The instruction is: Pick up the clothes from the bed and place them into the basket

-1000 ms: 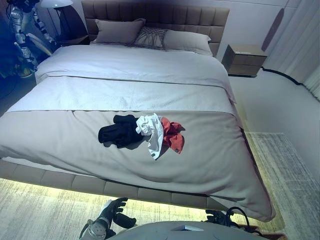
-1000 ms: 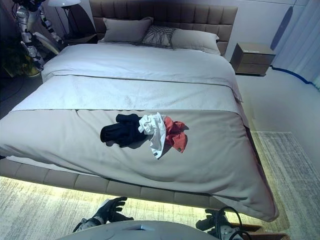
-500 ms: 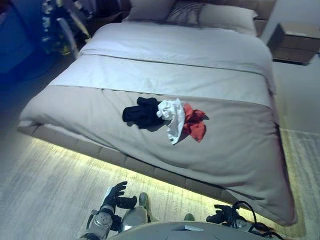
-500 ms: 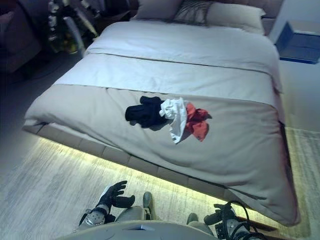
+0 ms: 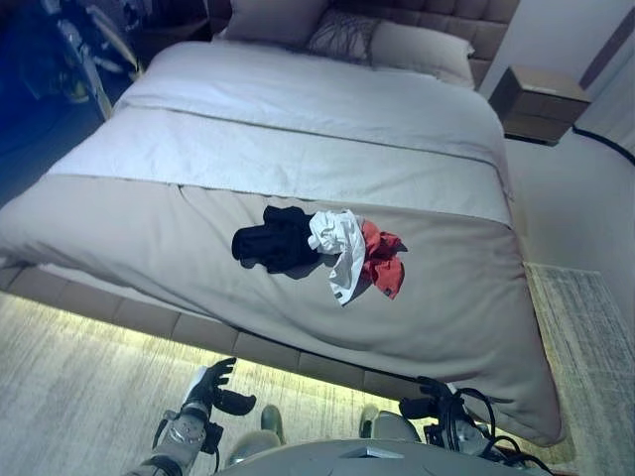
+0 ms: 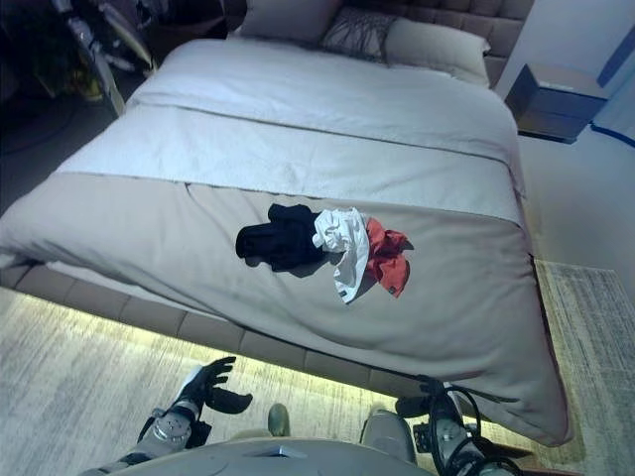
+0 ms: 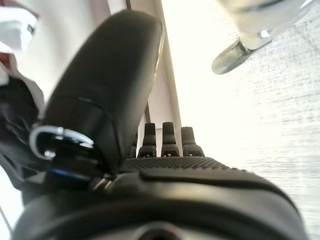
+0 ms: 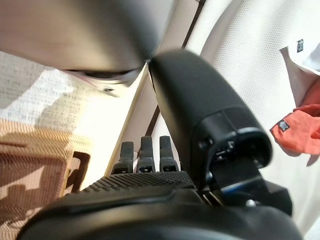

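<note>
Three clothes lie in a heap on the beige cover of the bed (image 5: 446, 297), near its foot: a black garment (image 5: 276, 239), a white garment (image 5: 339, 243) and a red garment (image 5: 381, 260), each touching the one beside it. My left hand (image 5: 206, 389) hangs low over the rug before the bed's foot edge, fingers straight, holding nothing. My right hand (image 5: 422, 407) hangs low at the right, also short of the bed, with straight fingers (image 8: 142, 152) and nothing in it. Past it the right wrist view shows the red garment (image 8: 300, 130) and the white garment (image 8: 305, 55).
A woven brown basket (image 8: 30, 170) stands on the floor by my right hand. Pillows (image 5: 417, 45) lie at the headboard. A nightstand (image 5: 541, 99) stands at the bed's far right. A pale rug (image 5: 69, 377) runs along the lit bed base.
The whole picture has shifted, so the camera has moved. The clothes lie as before. Both hands stay low before the bed, holding nothing.
</note>
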You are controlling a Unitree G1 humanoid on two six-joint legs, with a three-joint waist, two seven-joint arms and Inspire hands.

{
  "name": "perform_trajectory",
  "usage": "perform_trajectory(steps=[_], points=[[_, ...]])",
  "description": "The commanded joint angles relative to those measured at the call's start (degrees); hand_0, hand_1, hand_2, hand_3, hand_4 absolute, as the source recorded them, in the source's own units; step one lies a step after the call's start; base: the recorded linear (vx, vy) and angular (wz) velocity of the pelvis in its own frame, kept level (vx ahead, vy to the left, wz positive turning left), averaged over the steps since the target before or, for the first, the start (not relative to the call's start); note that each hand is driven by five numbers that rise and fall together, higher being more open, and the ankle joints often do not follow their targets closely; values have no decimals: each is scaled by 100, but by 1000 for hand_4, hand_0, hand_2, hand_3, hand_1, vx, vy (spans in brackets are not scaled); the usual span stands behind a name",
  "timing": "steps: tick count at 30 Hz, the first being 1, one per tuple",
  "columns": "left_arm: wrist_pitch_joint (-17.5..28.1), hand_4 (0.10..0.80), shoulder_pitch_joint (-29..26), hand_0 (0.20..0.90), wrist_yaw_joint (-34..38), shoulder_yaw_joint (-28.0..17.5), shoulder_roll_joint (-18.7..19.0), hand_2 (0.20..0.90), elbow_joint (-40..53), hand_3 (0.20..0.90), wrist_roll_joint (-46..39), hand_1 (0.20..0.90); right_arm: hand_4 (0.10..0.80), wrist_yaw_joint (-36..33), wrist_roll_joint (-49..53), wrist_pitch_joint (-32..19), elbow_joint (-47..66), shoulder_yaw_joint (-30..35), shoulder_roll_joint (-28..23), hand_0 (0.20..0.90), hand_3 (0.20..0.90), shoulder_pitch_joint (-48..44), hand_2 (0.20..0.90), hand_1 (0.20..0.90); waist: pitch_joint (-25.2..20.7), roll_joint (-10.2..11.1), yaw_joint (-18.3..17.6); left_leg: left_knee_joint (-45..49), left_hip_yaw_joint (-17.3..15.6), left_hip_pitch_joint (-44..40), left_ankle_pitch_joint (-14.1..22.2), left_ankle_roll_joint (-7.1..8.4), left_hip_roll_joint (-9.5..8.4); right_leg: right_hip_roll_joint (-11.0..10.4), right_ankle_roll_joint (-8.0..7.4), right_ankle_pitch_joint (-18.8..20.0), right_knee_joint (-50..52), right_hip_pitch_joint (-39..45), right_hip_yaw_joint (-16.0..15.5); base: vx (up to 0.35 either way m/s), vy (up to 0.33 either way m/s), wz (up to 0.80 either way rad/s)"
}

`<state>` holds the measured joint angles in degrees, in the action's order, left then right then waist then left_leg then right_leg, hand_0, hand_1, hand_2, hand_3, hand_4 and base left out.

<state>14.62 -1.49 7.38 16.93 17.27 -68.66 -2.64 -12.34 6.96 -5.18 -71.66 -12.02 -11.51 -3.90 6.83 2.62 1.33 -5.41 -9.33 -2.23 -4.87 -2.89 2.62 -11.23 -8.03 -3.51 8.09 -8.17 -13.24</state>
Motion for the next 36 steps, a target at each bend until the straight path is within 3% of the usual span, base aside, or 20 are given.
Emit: perform_trajectory(steps=[1,7,13,15,18,25,28,29,32,36], points=[[242,800,-155,900,215,-113,9,900,85,900,-101,900,800,-457,545,-231,-133,206,-321,900,900,-89,900,900,102,-82,141,55,-68,-10,319,370,87,319,58,524,-196,569,16,168,-175,28],[200,800,373,900,183,-162,163,900,183,900,488,900,800,-638,-139,-378,108,386,-886,900,900,-253,900,900,49,86,529,238,202,-11,294,424,72,492,210,405,-546,1170,-114,236,-176,10],[156,800,125,900,-34,-221,796,900,478,900,354,900,800,-590,-416,-518,720,11,-1870,900,900,-1243,900,900,529,99,855,1136,530,1056,328,528,119,422,347,378,-215,508,-327,-79,-131,17],[123,800,89,900,-67,-293,928,900,589,900,364,900,800,-668,-326,-644,858,-78,-1994,900,900,-1464,900,900,727,116,895,1440,547,1352,384,532,120,382,373,357,-31,262,-372,-128,-148,19],[210,800,0,900,-75,-221,1034,900,763,900,118,900,800,-761,-497,-666,1151,-298,-2412,900,900,-2120,900,900,1133,-39,950,2099,675,2087,469,560,89,290,462,301,497,-401,-431,-129,-47,16],[284,800,10,900,-98,-31,1050,900,991,900,-194,900,800,-446,-670,-617,1035,-565,-3265,900,900,-3218,900,900,1490,-321,1051,2453,792,2857,454,492,-80,108,535,273,989,-1298,-448,-74,42,11],[355,800,4,900,-95,29,1076,900,1071,900,-394,900,800,-437,-798,-439,760,-793,-3628,900,900,-3798,900,900,1624,-531,1085,2691,820,3218,444,445,-115,7,591,201,1376,-1731,-478,-32,63,11],[368,800,15,900,-95,37,1081,900,1086,900,-451,900,800,-453,-812,-359,703,-839,-3672,900,900,-3919,900,900,1638,-576,1100,2831,856,3244,643,474,-115,5,541,15,1548,-1785,-408,37,53,6],[332,800,1,900,-39,40,1108,900,1165,900,-651,900,800,-406,-927,-152,444,-962,-3816,900,900,-4418,900,900,1717,-741,1126,3132,875,3582,694,435,-134,-85,590,-104,1933,-2137,-392,-16,54,6],[345,800,44,900,-173,53,1198,900,1352,900,-738,900,800,-280,-1063,190,336,-1287,-4085,900,900,-5070,900,900,1789,-945,1172,3418,862,4073,631,377,-56,-267,651,-272,2604,-2766,-294,-30,53,3]])
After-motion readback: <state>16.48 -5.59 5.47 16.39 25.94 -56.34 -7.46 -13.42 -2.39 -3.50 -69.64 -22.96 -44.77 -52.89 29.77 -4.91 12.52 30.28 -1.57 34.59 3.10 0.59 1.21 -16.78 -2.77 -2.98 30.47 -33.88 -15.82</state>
